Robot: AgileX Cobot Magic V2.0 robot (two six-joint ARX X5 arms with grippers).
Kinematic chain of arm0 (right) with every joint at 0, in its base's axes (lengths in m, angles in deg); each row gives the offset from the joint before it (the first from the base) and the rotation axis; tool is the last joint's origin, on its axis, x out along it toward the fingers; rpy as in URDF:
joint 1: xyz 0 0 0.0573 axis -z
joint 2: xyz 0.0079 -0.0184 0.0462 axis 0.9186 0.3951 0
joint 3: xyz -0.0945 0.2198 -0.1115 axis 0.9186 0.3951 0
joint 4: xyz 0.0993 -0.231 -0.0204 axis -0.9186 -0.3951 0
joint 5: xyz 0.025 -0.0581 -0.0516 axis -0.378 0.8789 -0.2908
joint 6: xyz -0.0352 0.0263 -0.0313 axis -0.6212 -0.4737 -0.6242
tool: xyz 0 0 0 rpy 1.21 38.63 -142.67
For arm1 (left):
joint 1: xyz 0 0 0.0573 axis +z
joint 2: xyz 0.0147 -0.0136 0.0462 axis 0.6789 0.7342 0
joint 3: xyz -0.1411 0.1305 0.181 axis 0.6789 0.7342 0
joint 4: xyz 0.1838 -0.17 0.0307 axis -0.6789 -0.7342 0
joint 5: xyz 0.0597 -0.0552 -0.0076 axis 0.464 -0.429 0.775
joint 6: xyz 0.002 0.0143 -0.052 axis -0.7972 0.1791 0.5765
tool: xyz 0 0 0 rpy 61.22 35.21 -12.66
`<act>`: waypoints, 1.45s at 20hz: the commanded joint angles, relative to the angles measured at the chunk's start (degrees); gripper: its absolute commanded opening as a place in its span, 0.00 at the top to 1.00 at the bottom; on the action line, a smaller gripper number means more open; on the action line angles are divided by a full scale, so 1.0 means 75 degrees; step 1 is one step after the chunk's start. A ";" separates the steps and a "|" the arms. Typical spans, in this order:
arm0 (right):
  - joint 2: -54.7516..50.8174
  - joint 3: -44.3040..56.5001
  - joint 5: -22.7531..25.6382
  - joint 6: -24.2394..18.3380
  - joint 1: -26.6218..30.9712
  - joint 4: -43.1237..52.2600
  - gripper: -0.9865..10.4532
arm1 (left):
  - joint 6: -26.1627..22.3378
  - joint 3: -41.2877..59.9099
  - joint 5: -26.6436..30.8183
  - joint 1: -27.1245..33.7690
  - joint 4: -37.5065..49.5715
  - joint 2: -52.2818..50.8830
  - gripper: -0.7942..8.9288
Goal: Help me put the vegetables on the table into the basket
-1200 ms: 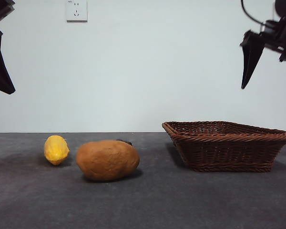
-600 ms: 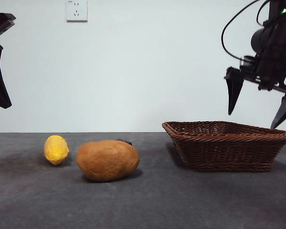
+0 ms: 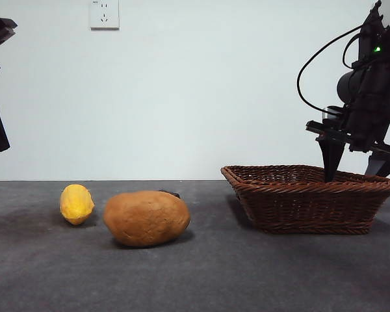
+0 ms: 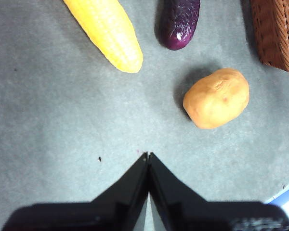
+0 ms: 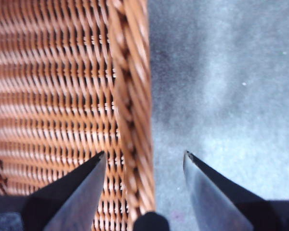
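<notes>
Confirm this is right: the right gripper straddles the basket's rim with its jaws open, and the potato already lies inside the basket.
Not quite. The potato lies on the table, outside the basket, as the front view shows. The right gripper does straddle the rim, open.

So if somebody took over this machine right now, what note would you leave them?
Right gripper: open, astride the basket rim, one jaw inside, one outside, holding nothing.
Left gripper: shut, empty, above the table near the vegetables.
Corn, eggplant and potato all lie on the table, beside the basket.
Done: nothing in the basket that these views show.
Left: move all three in.
</notes>
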 commanded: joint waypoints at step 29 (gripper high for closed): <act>-0.3488 -0.0064 -0.0195 -0.0831 -0.0044 -0.1868 0.93 | 0.1402 -0.5316 0.2981 -0.1157 -0.1842 0.5240 0.40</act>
